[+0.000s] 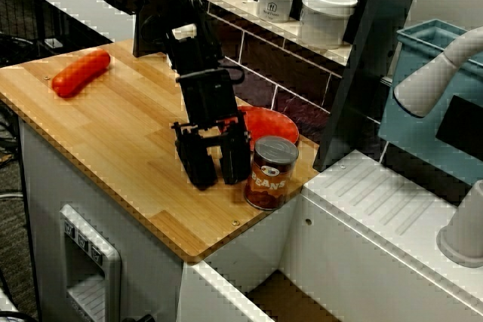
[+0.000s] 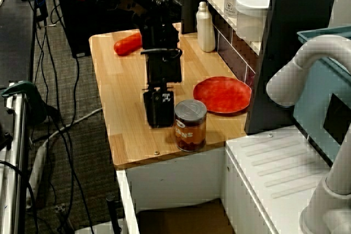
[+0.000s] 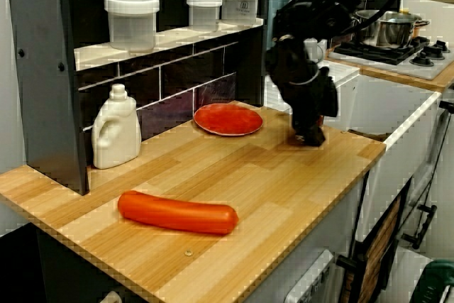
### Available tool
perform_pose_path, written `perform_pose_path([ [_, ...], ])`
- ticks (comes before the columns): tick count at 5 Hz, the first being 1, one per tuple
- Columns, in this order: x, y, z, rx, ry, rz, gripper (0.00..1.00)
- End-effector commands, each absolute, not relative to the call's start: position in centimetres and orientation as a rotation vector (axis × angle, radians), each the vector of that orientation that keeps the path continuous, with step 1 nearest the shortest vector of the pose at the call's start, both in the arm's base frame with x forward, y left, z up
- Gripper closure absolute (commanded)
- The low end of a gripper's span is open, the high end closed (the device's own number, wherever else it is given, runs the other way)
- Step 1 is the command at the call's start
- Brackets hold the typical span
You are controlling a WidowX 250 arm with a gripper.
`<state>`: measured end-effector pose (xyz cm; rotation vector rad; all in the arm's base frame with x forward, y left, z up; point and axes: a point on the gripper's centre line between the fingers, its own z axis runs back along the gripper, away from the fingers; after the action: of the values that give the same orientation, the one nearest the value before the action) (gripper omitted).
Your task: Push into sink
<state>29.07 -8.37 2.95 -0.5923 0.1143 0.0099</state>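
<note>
Standing upright, its long axis vertical and lid up, the bean can [image 1: 272, 172] sits near the wooden counter's [image 1: 113, 133] edge closest to the sink [image 1: 392, 216], beside the red plate [image 1: 273, 124]. My claw [image 1: 213, 157] hangs fingers-down just beside it, jaws parted, gripping nothing. The sink's basin shows in part, beside its ribbed drainboard and tap [image 1: 438, 73]. From the far-end view, I hide the can.

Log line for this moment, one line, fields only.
claw: open, down on counter, left of can | can of beans: upright, near counter edge by sink | sink: nothing pushed in yet | plate: behind can
</note>
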Motion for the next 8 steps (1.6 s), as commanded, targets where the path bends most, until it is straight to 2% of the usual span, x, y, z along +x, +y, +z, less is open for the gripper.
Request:
perform_pose_path([
  [1, 24.1, -12.4, 5.2, -0.581, 0.147, -0.060, 0.00],
  [2, 24.9, -8.2, 6.6, -0.522, 0.140, -0.103, 0.00],
  [3, 26.0, -3.9, 8.5, -0.462, 0.027, -0.138, 0.00],
  [4, 26.6, -2.4, 10.5, -0.427, -0.072, -0.148, 0.00],
  [6, 27.7, -3.7, 10.6, -0.379, -0.184, -0.136, 0.00],
  [7, 28.8, -5.2, 9.7, -0.347, -0.217, -0.067, 0.00],
  [8, 30.0, -6.2, 9.2, -0.340, -0.210, -0.059, 0.00],
])
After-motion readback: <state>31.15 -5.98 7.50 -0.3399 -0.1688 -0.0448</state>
